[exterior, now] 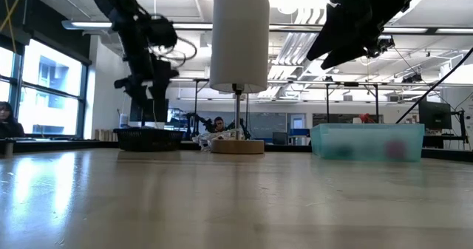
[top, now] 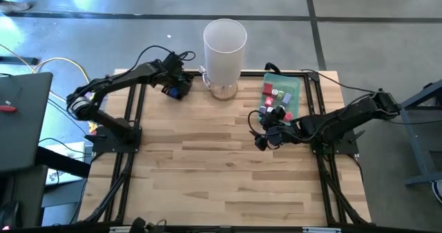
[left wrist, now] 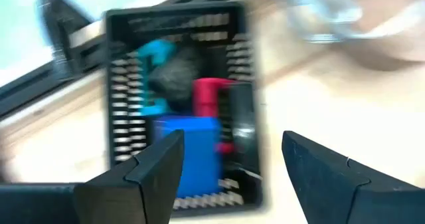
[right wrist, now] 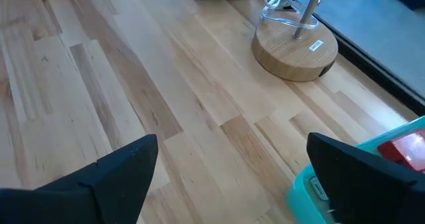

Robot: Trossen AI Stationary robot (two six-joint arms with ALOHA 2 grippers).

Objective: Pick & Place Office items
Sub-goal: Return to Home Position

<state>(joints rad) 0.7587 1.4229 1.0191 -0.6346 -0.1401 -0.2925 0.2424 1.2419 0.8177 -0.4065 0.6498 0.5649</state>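
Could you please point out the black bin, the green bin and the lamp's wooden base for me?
Black bin (left wrist: 172, 16): left wrist view, on its rim.
Green bin (exterior: 367, 142): low view, on its front wall.
Wooden base (right wrist: 285, 54): right wrist view, on its top face.

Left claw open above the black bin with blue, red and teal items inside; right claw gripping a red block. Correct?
No: the right claw is open and empty, as the right wrist view shows. The left claw over the black bin is as stated.
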